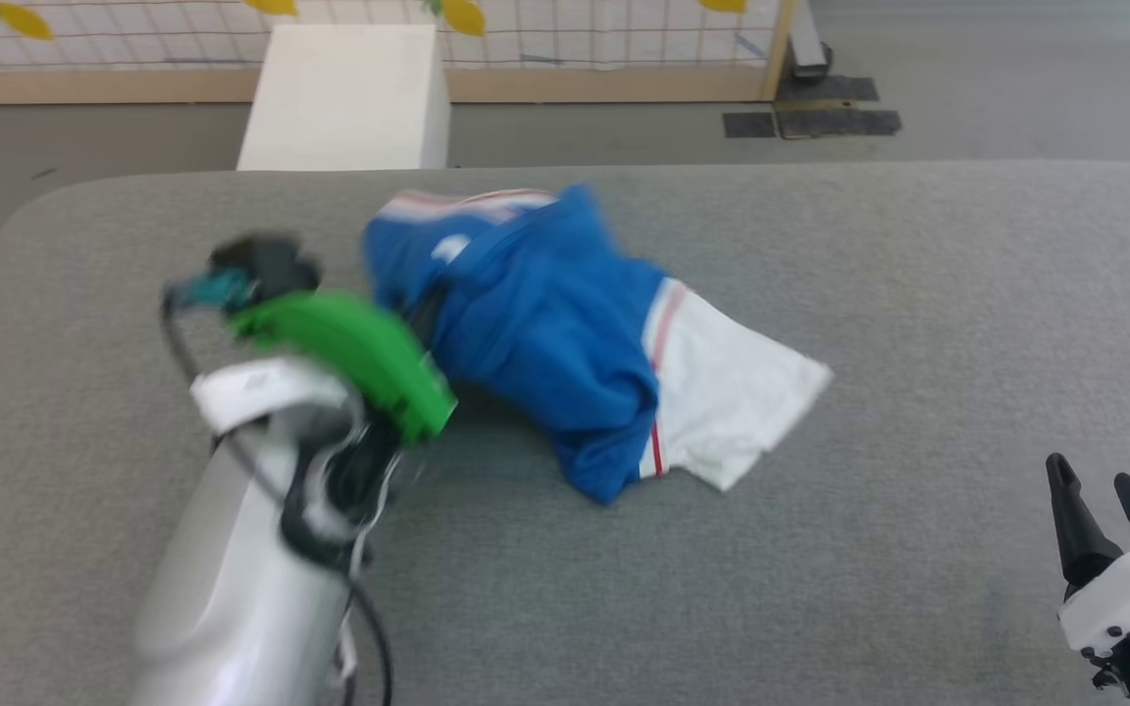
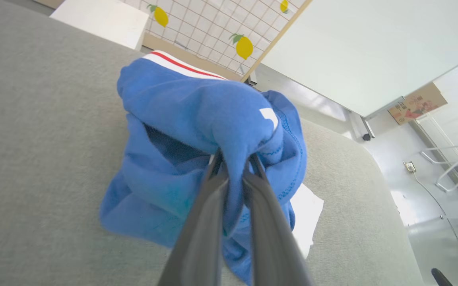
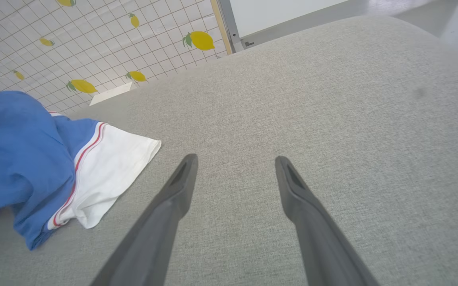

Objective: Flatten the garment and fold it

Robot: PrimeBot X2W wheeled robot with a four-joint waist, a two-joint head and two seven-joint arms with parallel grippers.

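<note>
Blue jersey cloth, the garment (image 1: 545, 333), lies bunched in a heap near the middle of a grey fabric-covered tabletop (image 1: 820, 608). One white sleeve (image 1: 732, 392), trimmed in red stripes, lies spread flat toward the robot's right.

In the head view the left claw (image 1: 425, 316) reaches into the left side of the heap. It is blurred and mostly hidden behind a green wrist cover (image 1: 349, 353), so the grip cannot be judged there. The left wrist view makes it plain: the two dark fingers (image 2: 205, 198) are clenched together on a fold of blue cloth, which bulges above their tips. A small white mark shows on the fabric just beside the pinch.

The right claw (image 1: 1095, 478) sits at the lower right corner of the head view, well apart from the garment. The right wrist view shows its fingers spread wide and released over bare grey surface, with the white sleeve off to their left.

Beyond the tabletop's far edge stand a white box (image 1: 344, 98) and a gridded panel printed with yellow lemons (image 3: 94, 39).
</note>
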